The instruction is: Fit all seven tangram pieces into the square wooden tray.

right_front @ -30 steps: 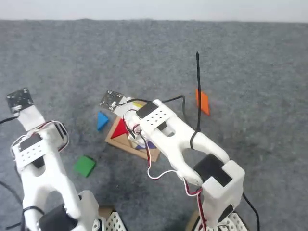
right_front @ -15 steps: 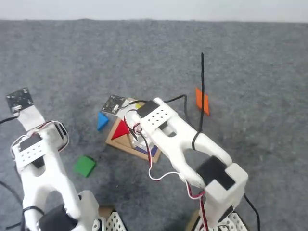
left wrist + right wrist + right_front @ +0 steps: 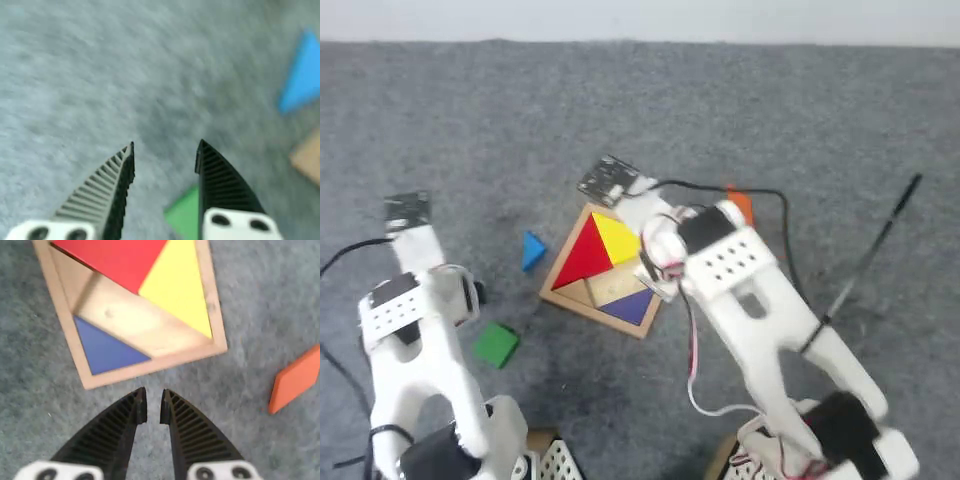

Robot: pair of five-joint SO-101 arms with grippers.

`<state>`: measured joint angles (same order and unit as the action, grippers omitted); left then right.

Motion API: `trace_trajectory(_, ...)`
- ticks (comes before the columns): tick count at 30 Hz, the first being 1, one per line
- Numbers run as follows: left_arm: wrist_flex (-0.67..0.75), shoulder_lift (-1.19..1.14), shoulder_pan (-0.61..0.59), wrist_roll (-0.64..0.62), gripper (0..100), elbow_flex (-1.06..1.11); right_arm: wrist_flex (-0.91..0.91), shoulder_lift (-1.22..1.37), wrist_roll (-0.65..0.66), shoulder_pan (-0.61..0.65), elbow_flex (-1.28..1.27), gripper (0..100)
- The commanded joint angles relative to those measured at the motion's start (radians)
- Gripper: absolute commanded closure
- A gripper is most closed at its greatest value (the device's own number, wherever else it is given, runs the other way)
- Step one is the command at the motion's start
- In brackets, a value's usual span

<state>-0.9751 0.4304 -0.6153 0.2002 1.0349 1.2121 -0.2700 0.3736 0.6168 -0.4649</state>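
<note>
Grey carpet, tray part-filled, I'm between pieces with both grippers empty.
Square wooden tray (image 3: 610, 287), centre of the high view, holds red triangle (image 3: 585, 255), yellow triangle (image 3: 618, 240) and indigo triangle (image 3: 105, 347), with bare wood between them. Loose pieces: orange parallelogram (image 3: 295, 380) right of the tray, blue triangle (image 3: 531, 250) just left of it, green square (image 3: 497, 344) lower left. My right gripper (image 3: 152, 407) hangs just off the tray's edge, fingers almost together. My left gripper (image 3: 165, 150) is half open above carpet, near the green square. Next, I judge: lower it onto the green square, close, carry to the bare wood.
</note>
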Motion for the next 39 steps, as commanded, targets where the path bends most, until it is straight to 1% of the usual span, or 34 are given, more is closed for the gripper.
trace_trajectory(1, -0.109, 0.009, 0.023, 0.092, 80, -0.038, -0.081, -0.077, 0.012, -0.047, -0.092, 94.4)
trace_trajectory(4, -0.146, 0.009, 0.021, 0.15, 77, -0.027, -0.096, -0.062, 0.014, -0.064, -0.124, 94.4)
trace_trajectory(7, -0.183, 0.011, 0.023, 0.169, 75, -0.018, -0.097, -0.039, 0.012, -0.071, -0.126, 94.4)
trace_trajectory(10, -0.16, 0.003, -0.005, 0.161, 75, 0.002, -0.127, -0.016, 0.011, -0.07, -0.127, 94.4)
trace_trajectory(13, -0.138, 0.0, -0.049, 0.183, 75, 0.022, -0.14, 0.007, 0.009, -0.07, -0.126, 94.4)
trace_trajectory(15, -0.13, 0.0, -0.064, 0.252, 75, 0.041, -0.14, 0.019, 0.009, -0.068, -0.124, 94.4)
trace_trajectory(18, -0.199, 0.0, -0.021, 0.368, 75, 0.05, -0.15, 0.025, 0.009, -0.067, -0.124, 94.4)
trace_trajectory(21, -0.21, 0.0, 0.009, 0.433, 75, 0.074, -0.165, 0.028, 0.009, -0.067, -0.124, 94.4)
trace_trajectory(25, -0.21, 0.009, 0.008, 0.539, 75, 0.077, -0.166, 0.028, 0.009, -0.067, -0.126, 94.4)
trace_trajectory(35, -0.15, -0.002, 0.009, 0.545, 76, 0.081, -0.182, 0.027, 0.009, -0.068, -0.129, 94.4)
trace_trajectory(39, -0.124, -0.002, 0.009, 0.545, 83, 0.084, -0.188, 0.027, 0.009, -0.071, -0.13, 94.4)
